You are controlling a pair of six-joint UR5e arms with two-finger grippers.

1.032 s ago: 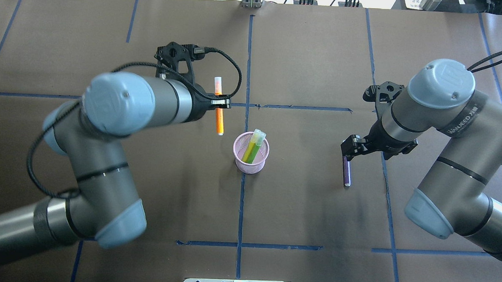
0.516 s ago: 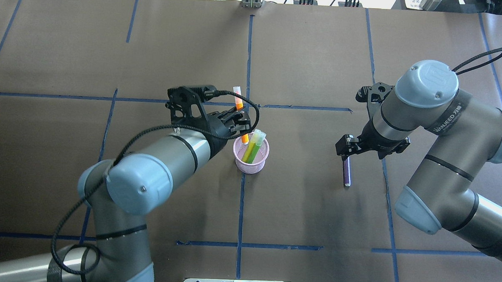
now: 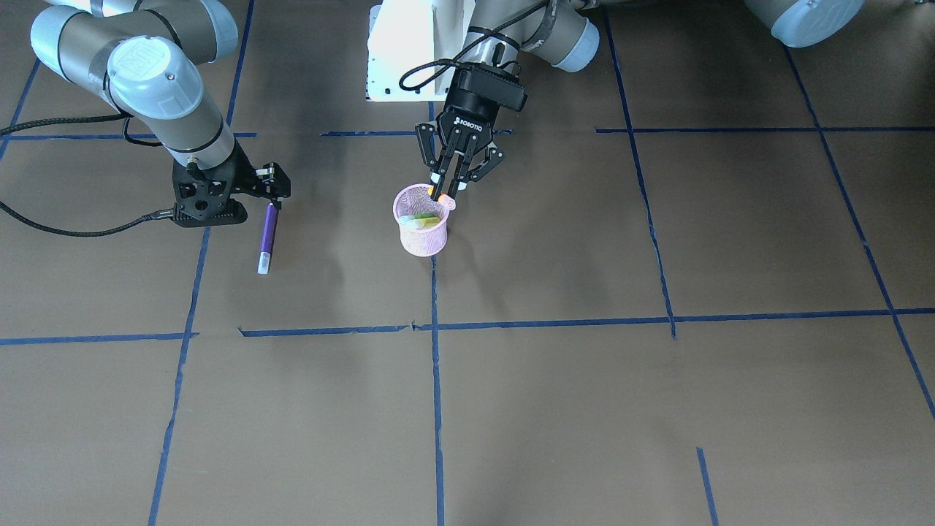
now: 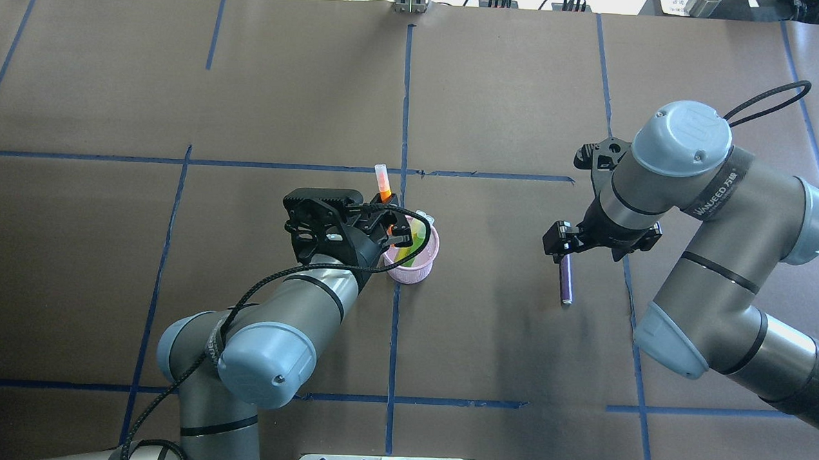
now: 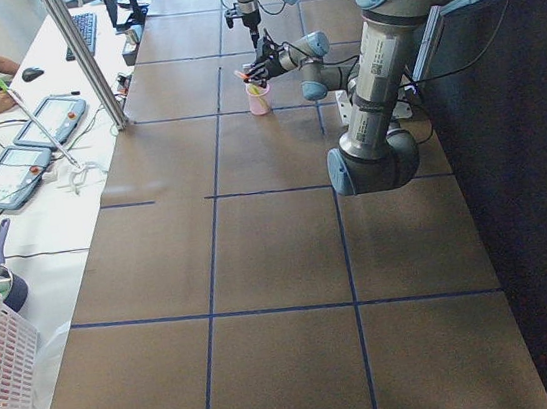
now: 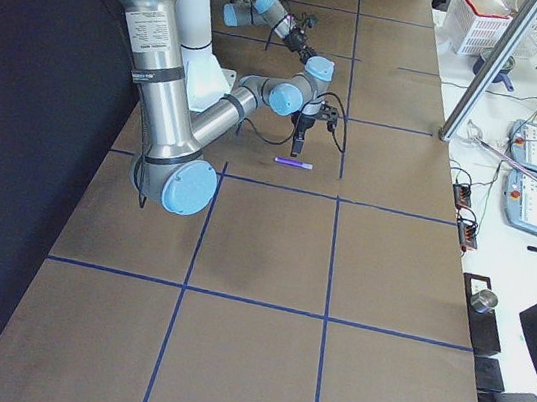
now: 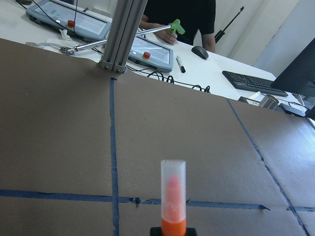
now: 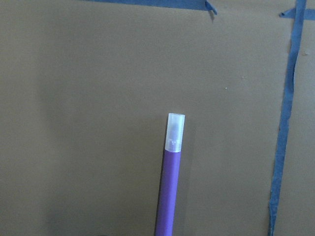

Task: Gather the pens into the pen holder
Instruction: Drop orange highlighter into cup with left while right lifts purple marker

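The pink mesh pen holder [image 4: 418, 266] [image 3: 424, 237] stands at the table's centre with a green and a yellow pen [image 4: 415, 236] inside. My left gripper [image 4: 390, 230] [image 3: 447, 188] is shut on the orange pen [image 4: 382, 184] [image 7: 173, 196], held upright and tilted, with its lower tip at the holder's rim. The purple pen [image 4: 566, 282] [image 3: 267, 235] [image 8: 170, 182] lies flat on the table. My right gripper [image 4: 564, 249] [image 3: 273, 188] hovers over its near end, and its jaws look open.
Blue tape lines [image 4: 404, 119] cross the brown table cover. A white base plate [image 3: 405, 51] sits at the robot's side. Past the far edge are teach pendants [image 7: 147, 49], a keyboard and an operator.
My left arm swung the orange pen from left of the holder to over it and lowered its tip to the rim. My right gripper shifted slightly left over the purple pen, which stayed put.
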